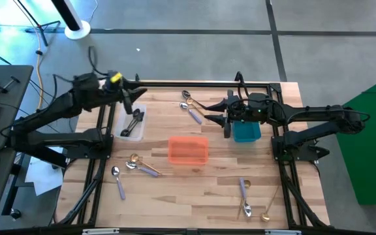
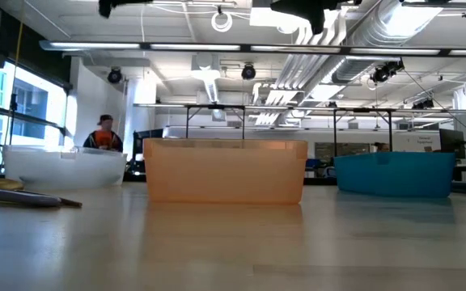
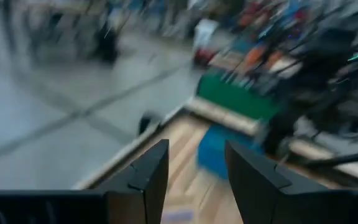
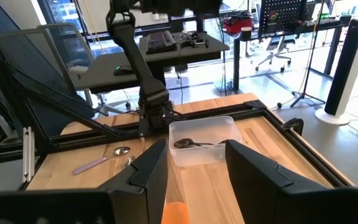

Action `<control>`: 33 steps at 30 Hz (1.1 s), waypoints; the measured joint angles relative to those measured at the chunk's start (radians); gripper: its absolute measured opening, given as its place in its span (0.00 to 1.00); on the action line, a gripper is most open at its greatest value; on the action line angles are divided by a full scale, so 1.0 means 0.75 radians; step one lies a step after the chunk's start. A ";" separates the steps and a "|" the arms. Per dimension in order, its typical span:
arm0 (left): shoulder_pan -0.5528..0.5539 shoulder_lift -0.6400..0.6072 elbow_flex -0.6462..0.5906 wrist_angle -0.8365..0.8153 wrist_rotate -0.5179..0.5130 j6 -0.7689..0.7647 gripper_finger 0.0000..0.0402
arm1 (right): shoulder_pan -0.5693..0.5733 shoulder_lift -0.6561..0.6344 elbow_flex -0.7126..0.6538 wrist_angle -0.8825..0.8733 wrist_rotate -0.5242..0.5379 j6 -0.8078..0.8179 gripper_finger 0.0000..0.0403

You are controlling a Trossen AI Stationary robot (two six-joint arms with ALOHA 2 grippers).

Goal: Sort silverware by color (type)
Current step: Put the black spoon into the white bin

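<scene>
Between clear bin and teal bin, orange bin

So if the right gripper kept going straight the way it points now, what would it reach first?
Probably the left arm; the open right gripper points almost level, over the clear bin holding black spoons, though depth is hard to judge.

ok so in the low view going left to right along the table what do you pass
spoons lying flat → clear bin → orange bin → teal bin
</scene>
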State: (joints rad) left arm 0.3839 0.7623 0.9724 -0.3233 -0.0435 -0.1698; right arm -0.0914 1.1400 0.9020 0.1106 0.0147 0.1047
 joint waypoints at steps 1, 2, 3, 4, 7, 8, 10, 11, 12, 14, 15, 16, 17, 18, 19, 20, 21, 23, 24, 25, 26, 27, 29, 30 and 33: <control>-0.020 -0.002 0.000 0.047 0.019 0.030 0.36 | -0.001 0.000 0.000 0.005 0.000 0.000 0.36; -0.042 -0.002 0.000 0.085 0.032 0.055 0.36 | 0.000 0.000 0.000 0.012 0.000 0.000 0.36; -0.063 0.003 0.000 0.112 0.046 0.076 0.36 | 0.000 0.000 0.000 0.019 -0.001 0.000 0.36; -0.086 0.013 0.000 0.132 0.059 0.098 0.36 | 0.000 0.000 0.000 0.026 -0.001 0.000 0.36; -0.159 0.059 0.000 0.169 0.110 0.125 0.36 | 0.000 0.000 0.000 0.038 -0.001 0.000 0.36; -0.184 0.078 0.000 0.186 0.126 0.124 0.36 | 0.000 0.000 0.000 0.039 -0.001 0.000 0.36; -0.232 0.113 0.000 0.242 0.154 0.124 0.36 | 0.000 0.000 0.000 0.039 -0.001 0.000 0.36; -0.255 0.130 0.000 0.269 0.159 0.123 0.36 | 0.000 0.000 0.000 0.040 -0.002 0.000 0.36; -0.275 0.146 0.000 0.304 0.161 0.116 0.36 | 0.000 0.000 0.000 0.040 -0.002 0.000 0.36; -0.310 0.173 -0.001 0.377 0.161 0.115 0.36 | 0.001 0.000 0.000 0.041 -0.003 0.000 0.36; -0.325 0.180 -0.009 0.424 0.161 0.116 0.36 | 0.001 0.000 0.000 0.042 -0.008 0.000 0.36; -0.339 0.183 -0.024 0.470 0.161 0.115 0.36 | 0.001 0.000 0.000 0.043 -0.009 0.000 0.36; -0.351 0.184 -0.044 0.524 0.160 0.114 0.36 | 0.001 0.000 0.000 0.044 -0.009 0.000 0.36; -0.362 0.184 -0.071 0.577 0.160 0.112 0.36 | 0.001 0.000 0.000 0.047 -0.009 0.000 0.36; -0.371 0.183 -0.101 0.620 0.159 0.103 0.36 | 0.001 0.000 0.000 0.048 -0.009 0.000 0.36; -0.380 0.179 -0.132 0.659 0.152 0.094 0.36 | 0.001 0.000 0.000 0.049 -0.011 0.000 0.36; -0.386 0.171 -0.167 0.696 0.144 0.081 0.36 | 0.001 0.000 0.000 0.049 -0.015 0.000 0.36; -0.395 0.160 -0.224 0.757 0.120 0.060 0.36 | 0.001 0.000 0.000 0.050 -0.020 0.005 0.36; -0.396 0.155 -0.246 0.772 0.116 0.058 0.36 | 0.001 0.000 0.000 0.050 -0.021 0.010 0.36; -0.399 0.151 -0.263 0.774 0.115 0.064 0.36 | 0.001 0.000 0.000 0.050 -0.021 0.011 0.36; -0.400 0.151 -0.272 0.771 0.113 0.085 0.36 | 0.001 0.000 0.000 0.050 -0.022 0.012 0.36; -0.400 0.151 -0.276 0.764 0.106 0.114 0.36 | 0.001 0.000 0.000 0.050 -0.022 0.010 0.36; -0.400 0.151 -0.276 0.739 0.048 0.164 0.36 | 0.001 0.000 0.000 0.050 -0.022 0.010 0.36; -0.400 0.153 -0.276 0.729 0.002 0.171 0.36 | 0.001 -0.001 0.000 0.050 -0.022 0.010 0.36; -0.399 0.164 -0.276 0.716 -0.104 0.173 0.36 | 0.001 -0.001 0.000 0.050 -0.023 0.010 0.36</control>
State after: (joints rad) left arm 0.0845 0.8856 0.7654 0.2138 -0.1216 -0.0402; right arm -0.0906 1.1397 0.9020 0.1478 -0.0029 0.1123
